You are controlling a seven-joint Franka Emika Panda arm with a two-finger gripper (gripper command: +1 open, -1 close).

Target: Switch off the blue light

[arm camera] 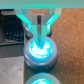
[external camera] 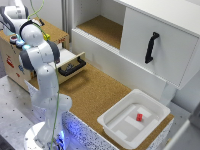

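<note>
Wrist view: the jaws (arm camera: 39, 26) hang pressed nearly together directly above the blue light (arm camera: 40, 48), a glowing cyan dome in a grey ring, tips just over its crown; contact cannot be told. A second lit dome (arm camera: 42, 80) sits near it. Exterior view: the arm reaches to the wooden box (external camera: 15, 47) at the exterior view's left, where the blue light (external camera: 25, 47) glows; a white tray (external camera: 112, 122) holding a red block (external camera: 139, 117) rests on the cork tabletop (external camera: 95, 92), well apart.

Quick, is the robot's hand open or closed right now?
Hand: closed, fingers together, holding nothing, tips down over the glowing blue light.
</note>
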